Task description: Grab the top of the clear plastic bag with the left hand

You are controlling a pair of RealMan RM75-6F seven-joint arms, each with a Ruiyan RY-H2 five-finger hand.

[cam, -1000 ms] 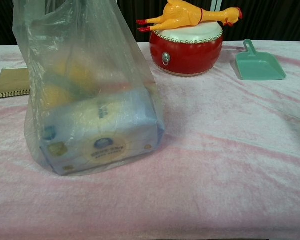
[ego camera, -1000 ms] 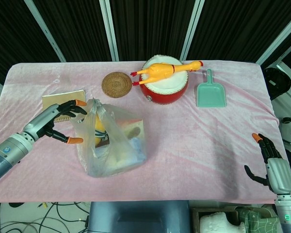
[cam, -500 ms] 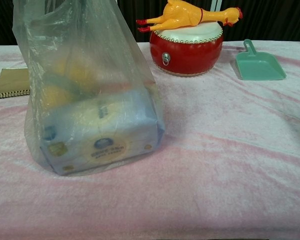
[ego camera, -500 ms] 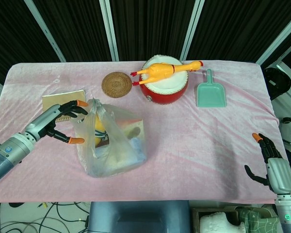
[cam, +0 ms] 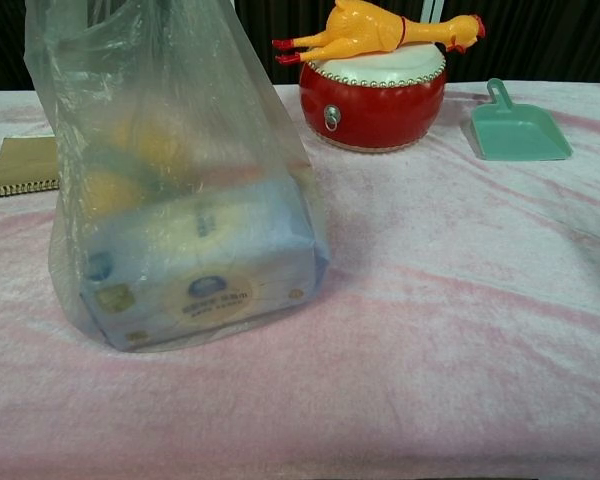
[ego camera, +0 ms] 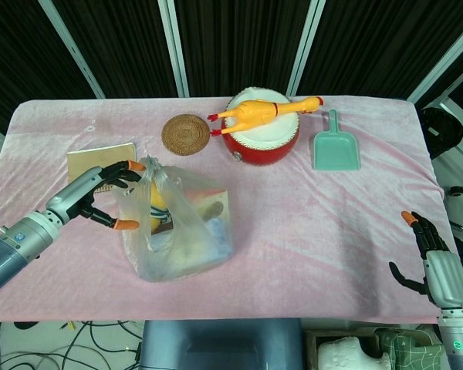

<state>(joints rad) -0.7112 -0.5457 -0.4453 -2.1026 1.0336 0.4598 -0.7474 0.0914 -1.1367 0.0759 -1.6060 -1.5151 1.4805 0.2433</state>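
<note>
The clear plastic bag (ego camera: 181,223) stands on the pink cloth at front left, holding a box and yellow items; the chest view shows its body (cam: 180,200) close up, with the top cut off by the frame. Its gathered top (ego camera: 156,171) rises at the bag's upper left. My left hand (ego camera: 100,193) is beside that top, fingers spread, one fingertip (ego camera: 136,166) almost at the handles and the thumb tip (ego camera: 127,225) against the bag's side. It holds nothing. My right hand (ego camera: 432,258) hangs open off the table's front right corner.
A red drum (ego camera: 261,132) with a rubber chicken (ego camera: 262,112) on top stands at the back centre. A green dustpan (ego camera: 336,146) lies to its right, a woven coaster (ego camera: 185,134) to its left. A brown notebook (ego camera: 96,158) lies behind my left hand.
My left hand has crept rightward, toward the bag's top; its fingertips are now nearer the handles. The bag and my right hand have not moved.
</note>
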